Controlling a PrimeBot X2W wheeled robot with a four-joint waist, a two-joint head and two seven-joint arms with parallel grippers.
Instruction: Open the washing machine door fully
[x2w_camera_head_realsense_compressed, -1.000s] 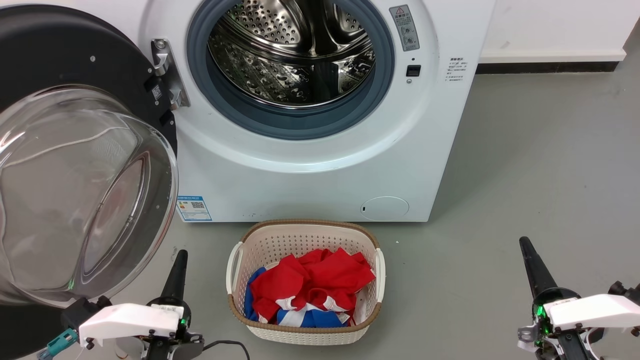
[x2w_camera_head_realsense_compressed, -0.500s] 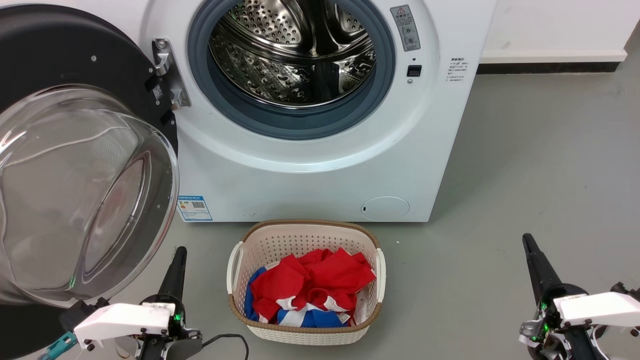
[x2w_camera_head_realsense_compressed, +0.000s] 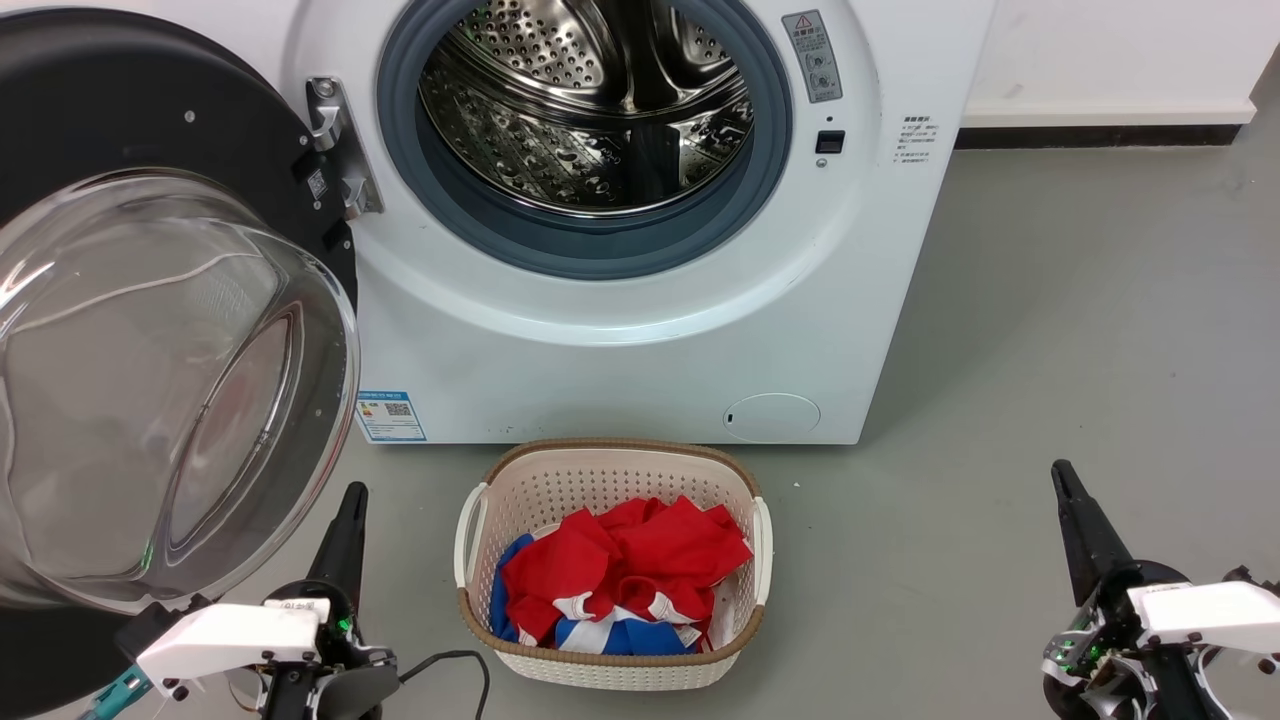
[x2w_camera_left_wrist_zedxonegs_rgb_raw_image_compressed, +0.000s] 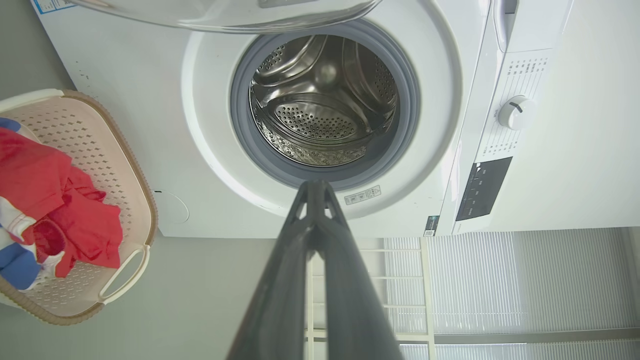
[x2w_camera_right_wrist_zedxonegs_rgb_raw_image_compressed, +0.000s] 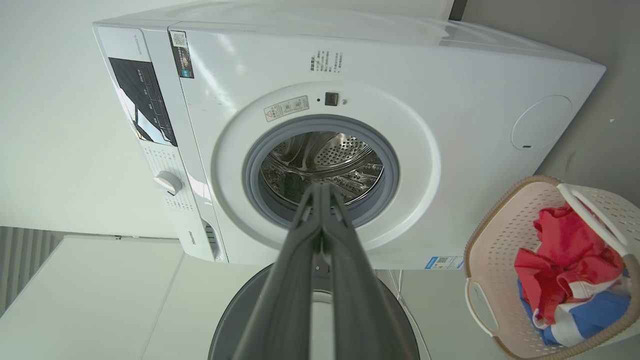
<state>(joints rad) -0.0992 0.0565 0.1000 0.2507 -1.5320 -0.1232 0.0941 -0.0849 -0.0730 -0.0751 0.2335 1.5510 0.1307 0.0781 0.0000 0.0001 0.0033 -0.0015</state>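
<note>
- The left gripper, two long dark fingers low in the head view, has its tips pressed together with nothing between them; the left wrist view shows the tips meeting.
- The right gripper is likewise closed on nothing, over bare grey floor and well apart from everything else.
- Between the two grippers, nearer the left one, stands a cream perforated plastic laundry basket with a brown rim, holding crumpled red and blue clothes.
- Just beyond the left gripper and to its left hangs the washing machine door, a large round glossy black disc. It is swung wide open on its metal hinge, and its clear domed glass bowl bulges outward. A strip of floor shows between bowl and fingertips.
- Beyond the basket and ahead of both grippers stands the big white boxy front-loading washing machine. Its grey rubber gasket rings a perforated steel drum.
</note>
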